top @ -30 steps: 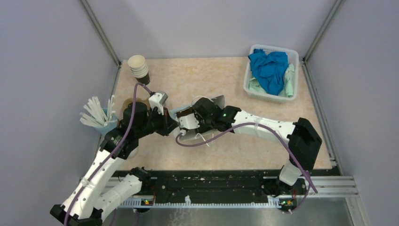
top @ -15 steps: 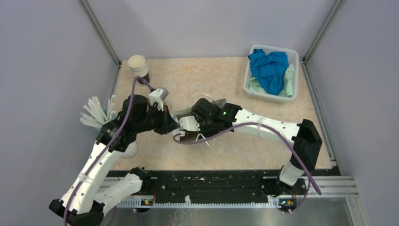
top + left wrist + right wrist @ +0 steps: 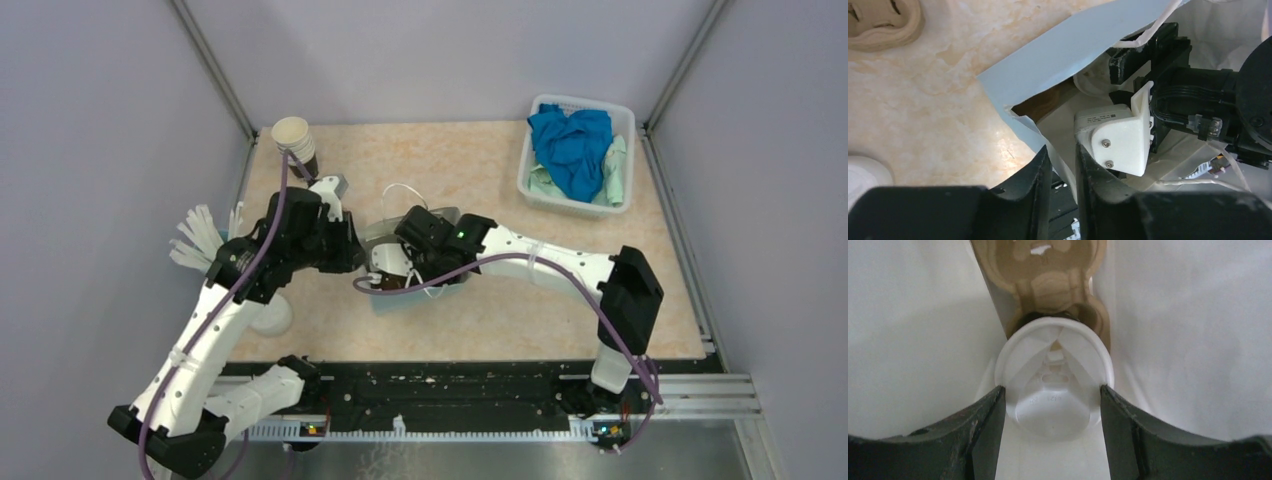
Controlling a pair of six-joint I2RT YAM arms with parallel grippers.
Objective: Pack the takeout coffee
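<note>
Right pincer (image 3: 1052,394) | takeout coffee (image 3: 1053,382) between fingers (image 3: 985,432), touching both

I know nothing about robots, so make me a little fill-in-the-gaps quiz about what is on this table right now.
The right gripper holds the takeout coffee by its white ____.
The left gripper has the edge of the ____ between its fingers.
The basket in the far right corner holds a crumpled ____ cloth.
Missing words: lid, bag, blue.
</note>
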